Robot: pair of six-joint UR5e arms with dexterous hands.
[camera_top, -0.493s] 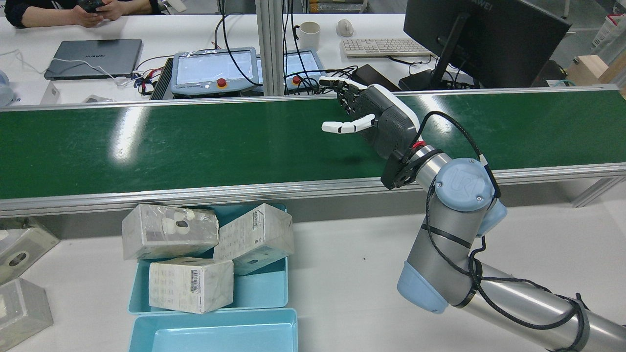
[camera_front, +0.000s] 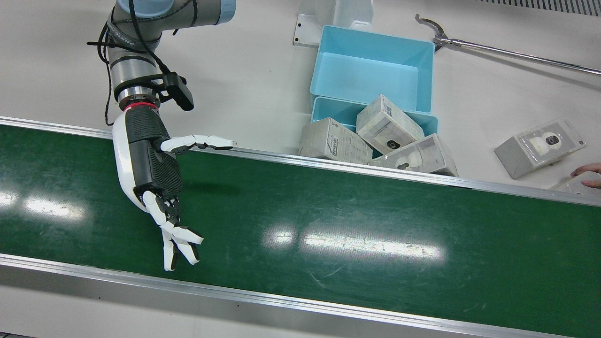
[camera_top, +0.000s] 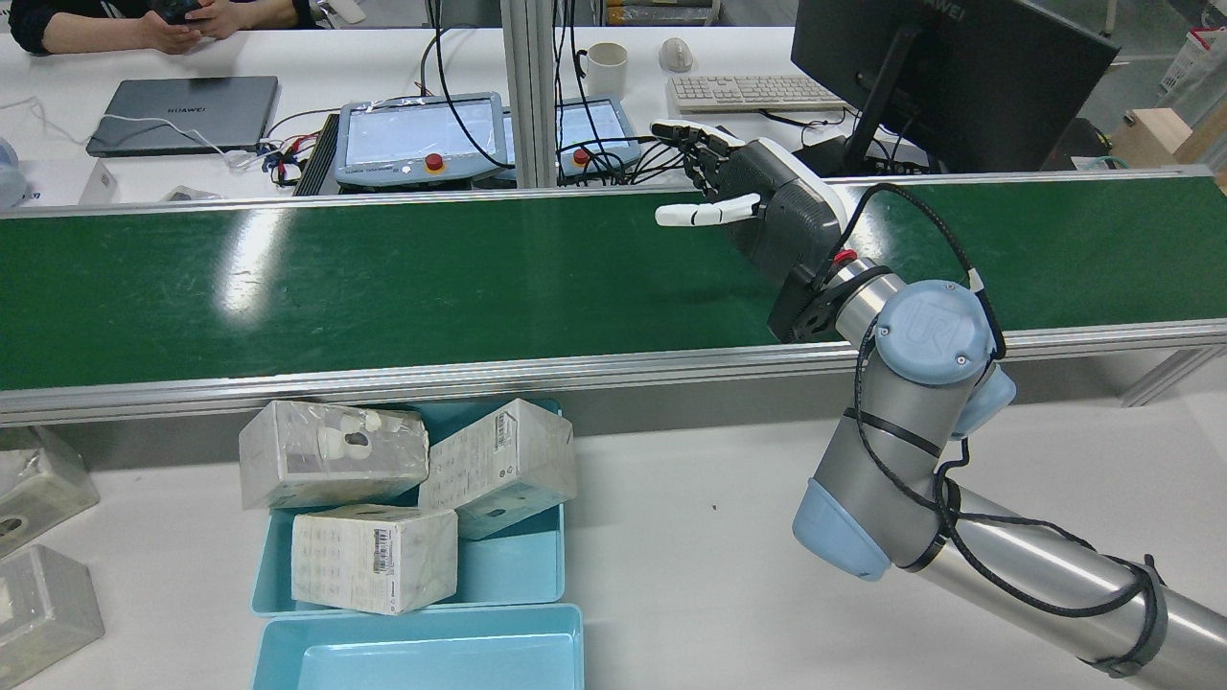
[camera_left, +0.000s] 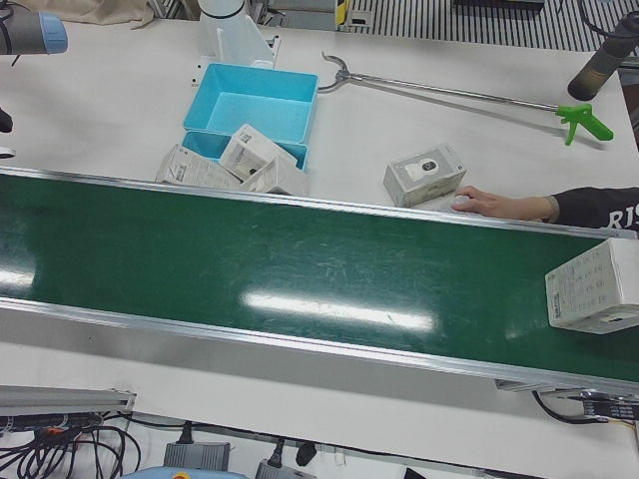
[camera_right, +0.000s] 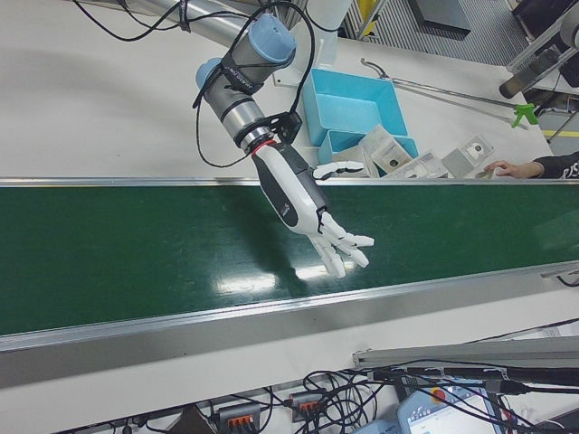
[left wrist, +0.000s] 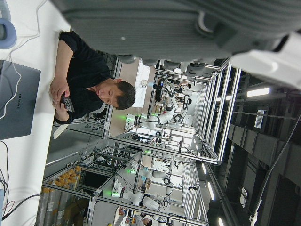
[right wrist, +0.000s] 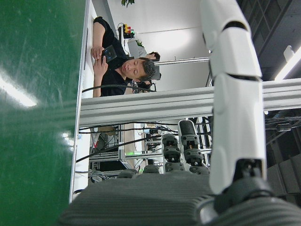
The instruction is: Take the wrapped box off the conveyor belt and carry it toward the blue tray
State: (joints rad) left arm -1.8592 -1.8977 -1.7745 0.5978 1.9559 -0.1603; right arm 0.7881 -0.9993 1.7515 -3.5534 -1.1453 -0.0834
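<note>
A wrapped white box (camera_left: 591, 287) lies on the green conveyor belt (camera_front: 328, 211) at its far right end in the left-front view. My right hand (camera_front: 155, 173) hovers open and empty over the belt, far from that box, fingers spread; it also shows in the rear view (camera_top: 757, 211) and the right-front view (camera_right: 303, 194). Two blue trays sit beside the belt: one (camera_front: 372, 70) is empty, the other (camera_front: 422, 121) holds three wrapped boxes (camera_front: 387, 124). My left hand (left wrist: 164, 28) shows only in its own view, as a palm edge with the fingers pointing away, holding nothing.
A person's hand (camera_left: 479, 203) holds a loose wrapped box (camera_left: 424, 175) beside another one. A long grabber tool (camera_front: 493, 49) lies beside the trays. Across the belt are teach pendants (camera_top: 422, 134), a monitor and a seated person.
My right hand has moved farther across the belt toward its far edge, still open. The loose box nearer the belt at the rear view's lower left has shifted slightly.
</note>
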